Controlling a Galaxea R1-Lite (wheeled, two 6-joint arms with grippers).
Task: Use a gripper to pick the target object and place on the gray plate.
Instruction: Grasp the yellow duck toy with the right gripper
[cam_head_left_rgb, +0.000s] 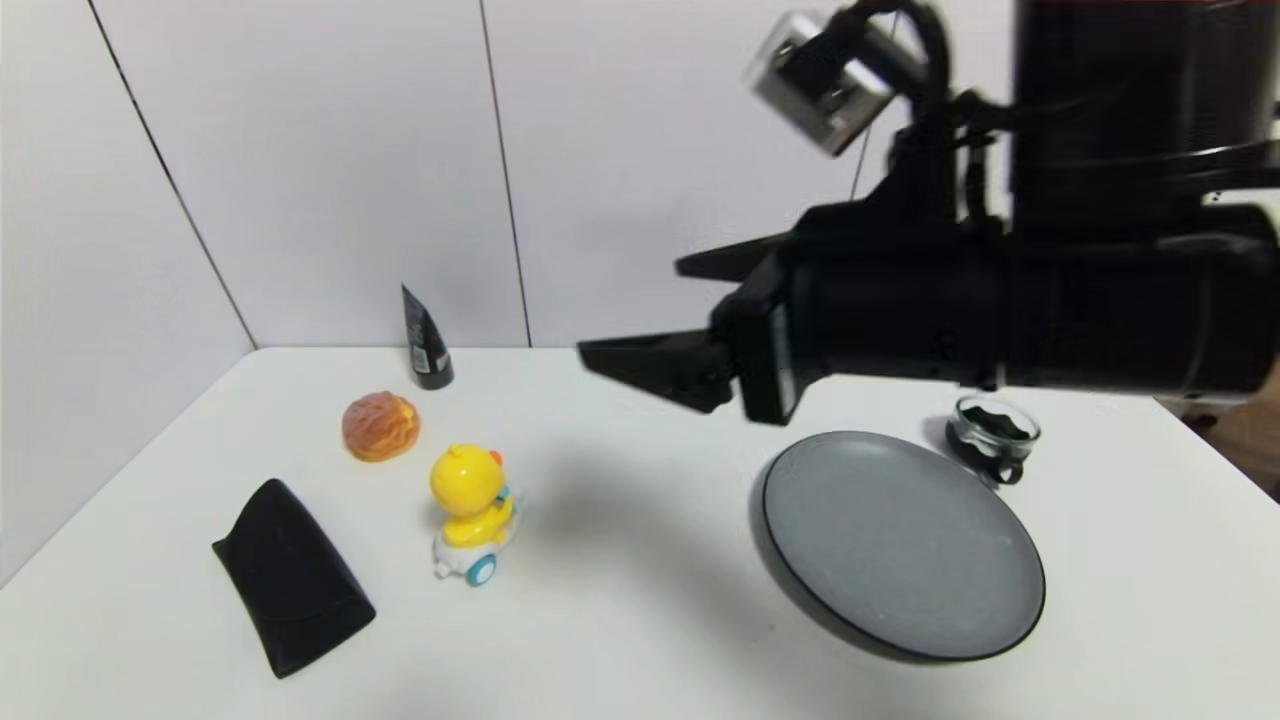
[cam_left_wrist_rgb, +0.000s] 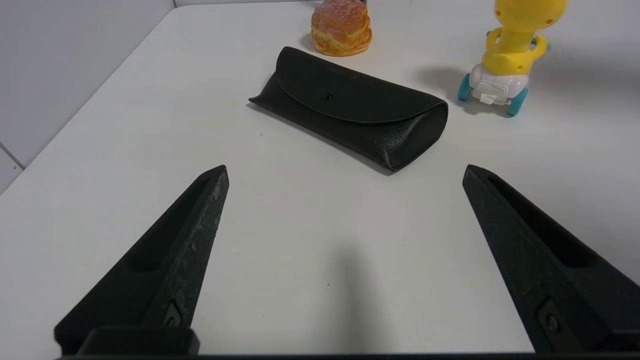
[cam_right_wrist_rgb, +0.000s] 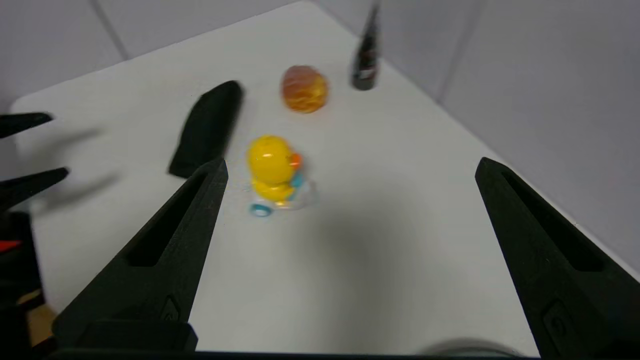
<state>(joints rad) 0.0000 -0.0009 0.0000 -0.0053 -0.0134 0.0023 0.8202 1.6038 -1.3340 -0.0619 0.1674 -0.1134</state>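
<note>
The yellow duck toy (cam_head_left_rgb: 470, 510) with an orange beak stands upright on its white scooter with blue wheels, left of the table's middle. It also shows in the left wrist view (cam_left_wrist_rgb: 505, 55) and the right wrist view (cam_right_wrist_rgb: 275, 172). The gray plate (cam_head_left_rgb: 900, 545) lies at the right. My right gripper (cam_head_left_rgb: 630, 310) is open and empty, held high above the table between plate and duck, pointing toward the duck (cam_right_wrist_rgb: 350, 165). My left gripper (cam_left_wrist_rgb: 344, 169) is open and empty, low over the table's front left, out of the head view.
A black glasses case (cam_head_left_rgb: 290, 575) lies front left, close to the duck. A round orange-brown bun (cam_head_left_rgb: 380, 425) sits behind the duck and a black tube (cam_head_left_rgb: 425, 345) stands by the back wall. A small glass cup (cam_head_left_rgb: 990, 430) stands behind the plate.
</note>
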